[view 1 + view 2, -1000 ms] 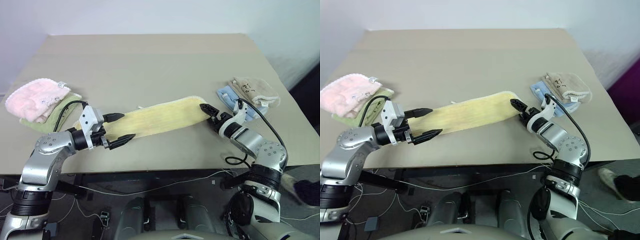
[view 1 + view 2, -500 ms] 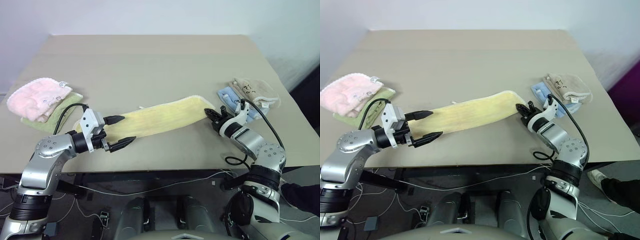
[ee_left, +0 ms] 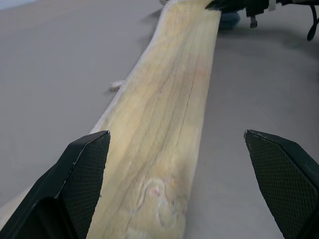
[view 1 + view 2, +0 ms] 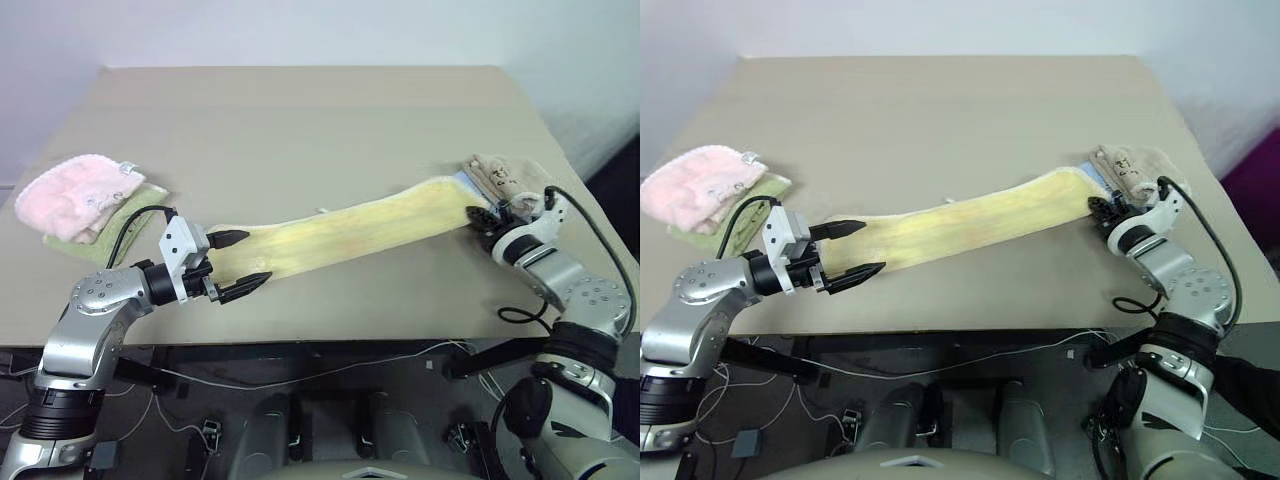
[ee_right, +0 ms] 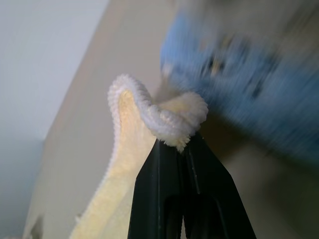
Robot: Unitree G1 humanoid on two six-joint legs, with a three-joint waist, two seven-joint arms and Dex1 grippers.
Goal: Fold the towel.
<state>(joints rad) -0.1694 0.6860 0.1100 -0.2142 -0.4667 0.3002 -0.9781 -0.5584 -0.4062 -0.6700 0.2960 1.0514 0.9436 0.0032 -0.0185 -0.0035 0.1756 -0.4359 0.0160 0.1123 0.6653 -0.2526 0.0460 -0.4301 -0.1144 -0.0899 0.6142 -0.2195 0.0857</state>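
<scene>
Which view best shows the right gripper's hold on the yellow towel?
The right wrist view: the fingers are shut on the towel, its edge bunched between them. Both eye views show the right gripper at the towel's far end, too small to judge the pinch.

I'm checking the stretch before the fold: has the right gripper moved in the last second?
Yes. The right gripper, shut on the towel, has moved to the robot's right, up against the beige cloth.
</scene>
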